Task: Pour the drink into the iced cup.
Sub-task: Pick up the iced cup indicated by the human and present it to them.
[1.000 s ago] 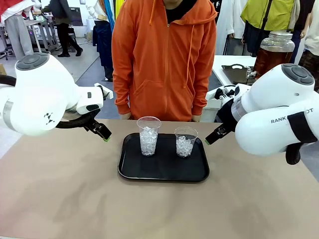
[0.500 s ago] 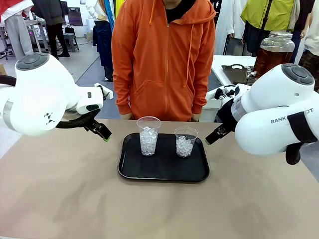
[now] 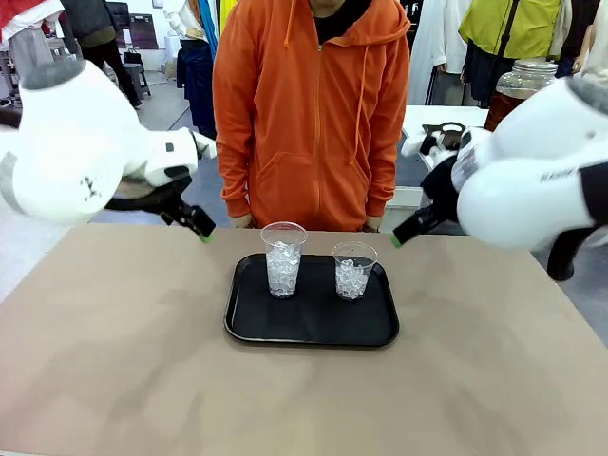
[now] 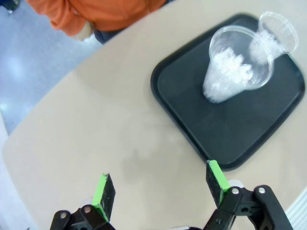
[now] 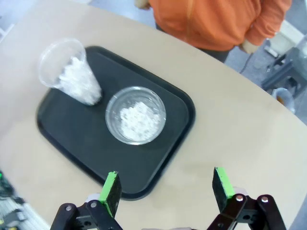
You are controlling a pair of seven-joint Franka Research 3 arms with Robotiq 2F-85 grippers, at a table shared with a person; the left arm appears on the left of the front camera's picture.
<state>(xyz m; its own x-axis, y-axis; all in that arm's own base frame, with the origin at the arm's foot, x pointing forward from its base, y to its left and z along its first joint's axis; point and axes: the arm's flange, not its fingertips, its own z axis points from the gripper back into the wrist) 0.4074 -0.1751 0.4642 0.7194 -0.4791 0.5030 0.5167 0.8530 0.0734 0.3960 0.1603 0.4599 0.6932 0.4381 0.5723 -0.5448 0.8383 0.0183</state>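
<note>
**Both jaws wide open, iced cups between them**

Your left jaws are spread wide and hold nothing. They hang above the bare tabletop (image 4: pixel 72 120). Ahead of them, off to one side, lies the black tray (image 4: pixel 230 139). The first iced cup (image 4: pixel 230 72) stands upright on it, well apart from these jaws. The second iced cup (image 4: pixel 271 36) stands just behind the first one.

Your right jaws are spread wide too, with nothing between them. They hang above the near edge of the tray. The second iced cup is the one straight ahead of these jaws, and the first is farther off.

From the front, the tray and both cups sit between your two sets of jaws and lower than them. A person in an orange hoodie (image 3: pixel 313 114) stands past the tray.

The drink (image 3: pixel 503 106) is brown and sits in a big glass jar (image 3: pixel 527 81). It is far behind your right jaws, off the tabletop and well apart from both cups.
</note>
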